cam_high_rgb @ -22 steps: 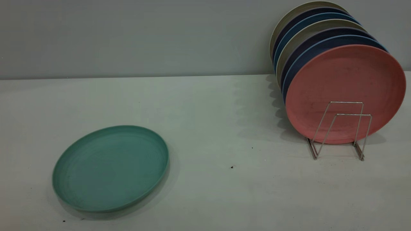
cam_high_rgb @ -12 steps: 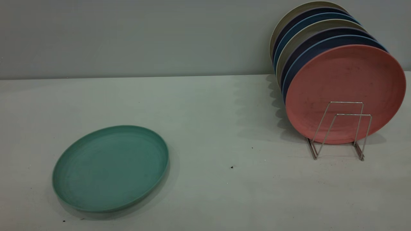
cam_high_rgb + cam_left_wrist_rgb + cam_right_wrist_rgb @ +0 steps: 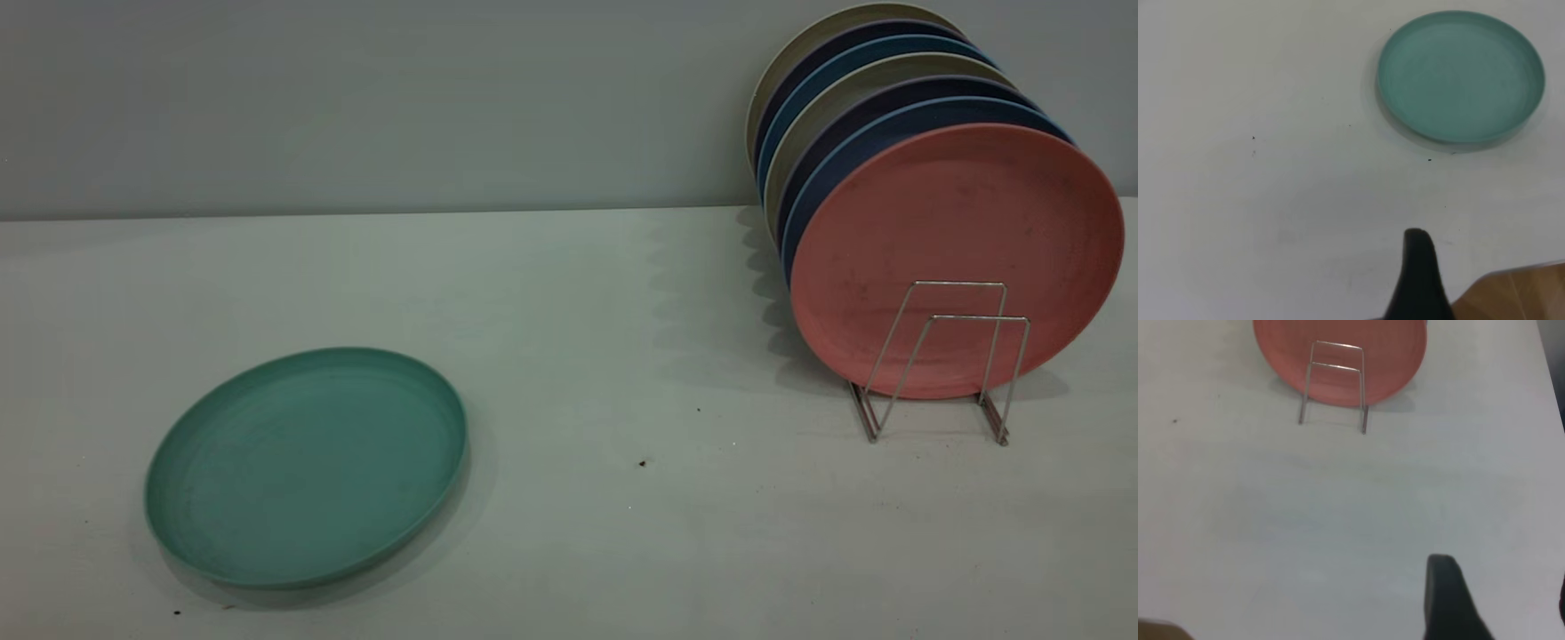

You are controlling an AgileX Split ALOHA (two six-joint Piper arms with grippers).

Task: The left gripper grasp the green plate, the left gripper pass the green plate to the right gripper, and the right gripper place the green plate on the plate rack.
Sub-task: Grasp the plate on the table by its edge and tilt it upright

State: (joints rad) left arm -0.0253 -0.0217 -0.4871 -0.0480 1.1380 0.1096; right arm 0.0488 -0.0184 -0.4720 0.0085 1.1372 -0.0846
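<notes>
The green plate (image 3: pixel 307 467) lies flat on the white table at the front left; it also shows in the left wrist view (image 3: pixel 1461 73). The plate rack (image 3: pixel 942 356) stands at the right, with two bare wire loops in front; it shows in the right wrist view (image 3: pixel 1335 380) too. Neither gripper shows in the exterior view. My left gripper (image 3: pixel 1491 277) is open and empty, well short of the plate; only one finger (image 3: pixel 1418 273) shows. My right gripper (image 3: pixel 1503 590) is open and empty, well short of the rack; one finger (image 3: pixel 1445 600) shows fully.
A salmon-pink plate (image 3: pixel 956 231) stands in the rack behind the bare loops, with several dark blue and beige plates (image 3: pixel 853 98) behind it. A grey wall runs along the table's back. The table's edge and wooden floor (image 3: pixel 1518 293) lie beside my left gripper.
</notes>
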